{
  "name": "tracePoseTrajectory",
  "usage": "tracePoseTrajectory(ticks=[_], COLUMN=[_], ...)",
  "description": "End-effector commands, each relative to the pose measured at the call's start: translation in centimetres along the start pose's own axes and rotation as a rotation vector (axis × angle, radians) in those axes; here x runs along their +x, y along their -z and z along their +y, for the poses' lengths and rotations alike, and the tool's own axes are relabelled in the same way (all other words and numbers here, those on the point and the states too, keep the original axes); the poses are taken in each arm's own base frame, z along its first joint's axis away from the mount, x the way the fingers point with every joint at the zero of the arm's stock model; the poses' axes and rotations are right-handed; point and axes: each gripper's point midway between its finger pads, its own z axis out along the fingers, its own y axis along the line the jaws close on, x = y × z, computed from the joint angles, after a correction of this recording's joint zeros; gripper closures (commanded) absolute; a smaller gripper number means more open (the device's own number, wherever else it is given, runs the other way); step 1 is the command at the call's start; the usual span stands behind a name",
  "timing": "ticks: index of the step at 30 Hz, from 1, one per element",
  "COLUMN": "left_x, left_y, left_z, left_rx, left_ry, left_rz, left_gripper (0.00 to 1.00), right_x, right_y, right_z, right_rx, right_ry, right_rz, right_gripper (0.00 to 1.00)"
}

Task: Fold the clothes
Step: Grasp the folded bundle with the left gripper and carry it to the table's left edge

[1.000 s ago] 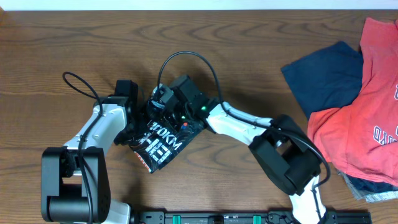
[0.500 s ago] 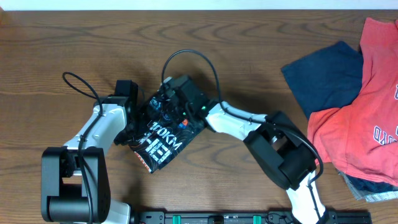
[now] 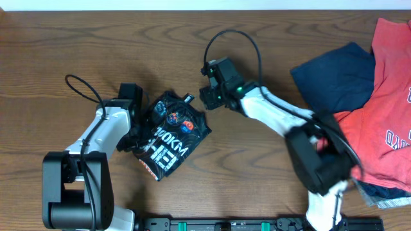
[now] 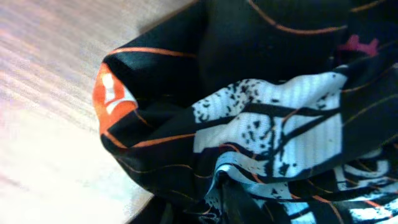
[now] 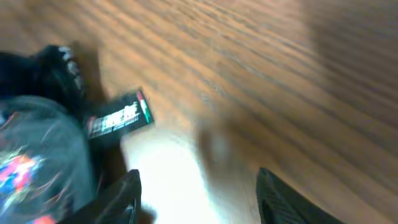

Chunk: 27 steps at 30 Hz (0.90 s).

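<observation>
The black jersey point(image 3: 172, 131) lies as a small folded bundle left of the table's middle, white lettering facing up. My left gripper point(image 3: 137, 130) is at the bundle's left edge, its jaws buried in the cloth. In the left wrist view the jersey point(image 4: 261, 118) fills most of the frame and bunches at the bottom where the jaws close. My right gripper point(image 3: 205, 98) hovers just off the bundle's upper right corner. In the right wrist view my right gripper point(image 5: 199, 200) stands open over bare wood, with the jersey point(image 5: 31, 149) and its label point(image 5: 118, 118) to the left.
A navy-blue garment point(image 3: 337, 77) and a red tee point(image 3: 382, 122) are heaped at the table's right edge. The right arm stretches from the front right towards the middle. Black cables arch above both wrists.
My right gripper has opened, let go of the jersey and pulled back up and to the right. The jersey's upper right corner has settled flat. The left arm has not moved.
</observation>
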Motion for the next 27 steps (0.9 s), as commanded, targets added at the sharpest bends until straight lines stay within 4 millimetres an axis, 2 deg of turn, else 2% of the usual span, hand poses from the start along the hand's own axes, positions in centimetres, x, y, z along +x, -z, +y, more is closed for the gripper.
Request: tracePoseTrajectory(ticks=[1,2,4,7,9,12,14,17,20,22,27], left_x=[-1.3,-1.7,-2.4,-3.4,-4.7,-6.2,-6.8,-7.5,-7.9,-8.4,-8.7], left_y=[2.2,3.0,4.6,7.2,9.1,12.3,12.9,12.1,9.7,7.5,3.6], left_z=[0.3,0.3,0.1,-0.1,-1.1,-5.8,-7.4,-9.5,-11.2,-11.6,-12.1], left_rx=[0.024,0.036,0.059,0.105,0.174,0.414,0.486,0.553,0.595,0.584,0.566], left_ry=[0.004,-0.011,-0.026,-0.016,-0.035,-0.259,-0.320,-0.428,-0.529,-0.530,-0.526], left_rz=[-0.062,-0.089,-0.145,-0.250,-0.349,-0.473,-0.508,-0.517,-0.475,-0.424,-0.329], left_gripper=[0.53,0.41,0.02,0.02,0.02,0.02,0.02,0.02,0.02,0.02,0.02], right_x=[-2.8,-2.6,-1.8,-0.5,0.4,1.6,2.3,3.4,4.4,4.9,5.3], right_y=[6.0,7.3,9.1,11.1,11.9,12.7,12.9,13.1,13.3,13.4,13.5], right_z=[-1.1,-1.8,-3.1,-4.7,-5.5,-6.5,-6.9,-7.1,-7.0,-7.0,-7.0], right_rx=[0.057,0.083,0.124,0.160,0.174,0.192,0.200,0.207,0.208,0.210,0.212], right_ry=[0.042,0.031,0.009,-0.028,-0.051,-0.117,-0.139,-0.159,-0.167,-0.169,-0.172], right_rz=[-0.078,-0.066,-0.036,0.012,0.044,0.085,0.114,0.157,0.196,0.217,0.234], right_gripper=[0.41,0.40,0.38,0.37,0.39,0.39,0.39,0.40,0.41,0.42,0.42])
